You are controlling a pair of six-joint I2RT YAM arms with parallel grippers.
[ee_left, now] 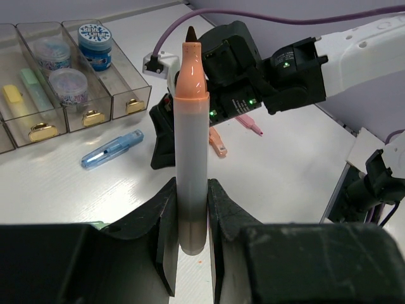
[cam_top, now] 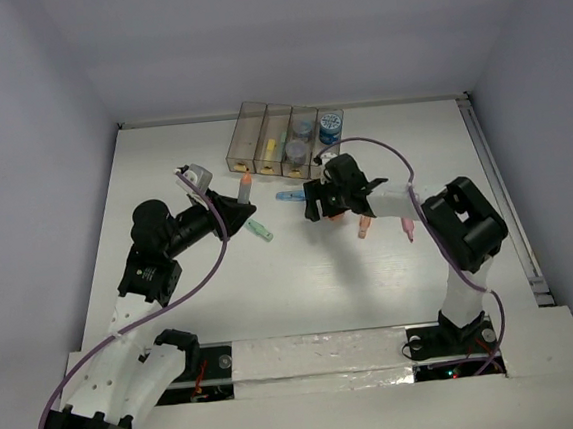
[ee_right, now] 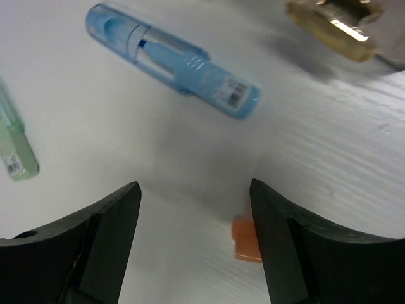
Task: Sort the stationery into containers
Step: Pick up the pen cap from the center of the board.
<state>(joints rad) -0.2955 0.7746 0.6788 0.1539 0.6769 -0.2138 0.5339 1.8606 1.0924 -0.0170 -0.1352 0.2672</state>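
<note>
Seen from above, my left jaws hold an orange marker (cam_top: 245,189), its tip aimed toward the bins (cam_top: 249,127), which stand near it, beyond and a little to the right. My right jaws hang just beside the blue marker (cam_top: 291,195), so that arm is the nearer one to it. A green marker (cam_top: 259,232) lies on the worktop (cam_top: 161,155) by my left jaws.

At my left wrist, the jaws are closed tight on the orange marker's (ee_left: 192,126) lower barrel. It runs straight out from them, tip away. The bins (ee_left: 130,95) lie ahead-left.

At my right wrist, the jaws are spread wide and hold nothing. The blue marker (ee_right: 174,63) lies ahead of them, not between them, slanting across the gap. An orange bit (ee_right: 245,239) may be a stick's end.
</note>
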